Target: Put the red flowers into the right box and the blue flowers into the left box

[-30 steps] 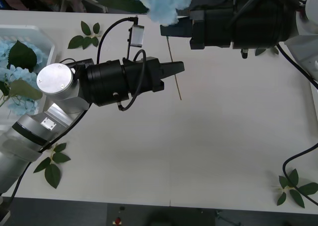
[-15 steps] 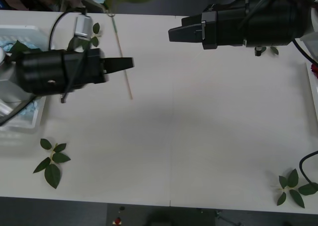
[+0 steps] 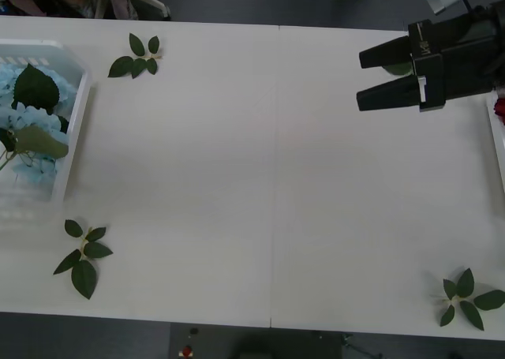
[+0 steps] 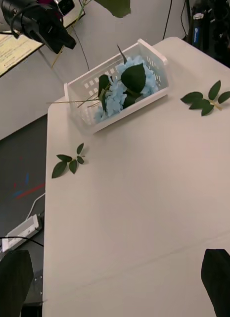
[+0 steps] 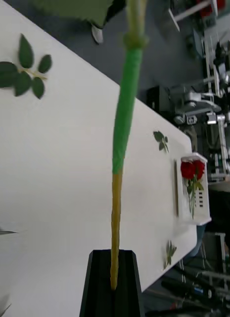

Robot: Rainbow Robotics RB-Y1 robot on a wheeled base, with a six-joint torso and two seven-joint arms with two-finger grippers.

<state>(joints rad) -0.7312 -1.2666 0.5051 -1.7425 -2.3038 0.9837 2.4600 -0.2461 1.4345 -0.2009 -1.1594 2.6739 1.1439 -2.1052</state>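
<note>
The left claw (image 5: 113, 287) is clenched on a flower stem (image 5: 123, 148), green up top and yellowish where the black fingers pinch it; the head is out of frame, but earlier I could see it was light blue. The right claw (image 3: 377, 79) sits spread wide and holding nothing, over the table's (image 3: 276, 177) far right side. The blue flowers (image 3: 28, 122) are lying in the left box (image 3: 75, 130), and the red flowers (image 5: 192, 171) are in the right box (image 5: 204, 218). A few leaf sprigs (image 3: 83, 256) are scattered around the table.
</note>
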